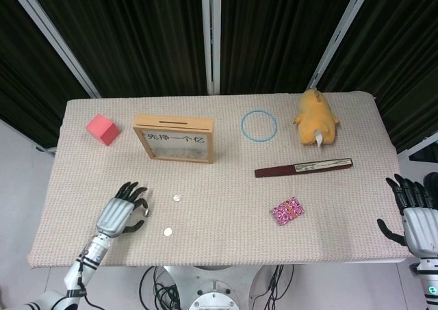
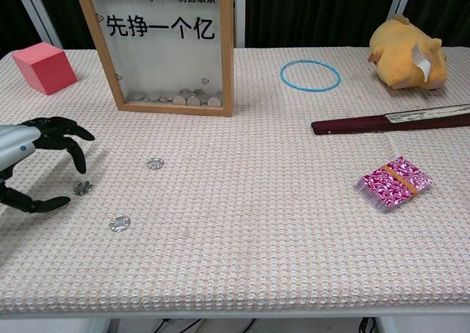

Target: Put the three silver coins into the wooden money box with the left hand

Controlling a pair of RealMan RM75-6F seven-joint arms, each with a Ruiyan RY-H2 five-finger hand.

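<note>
From above, the robot's left hand [image 1: 122, 215] hovers with fingers spread at the near left of the cloth-covered table [image 1: 226, 241]. 3 silver coins [image 1: 177, 198] lie just right of it. The wooden money box [image 1: 174, 138] stands farther back. The right hand [image 1: 415, 217] waits open off the table's right edge.

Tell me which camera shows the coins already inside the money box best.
The chest view: through the clear front of the wooden money box, a row of coins lies along the bottom. The head view shows the box small and from above; its coins cannot be made out.
</note>
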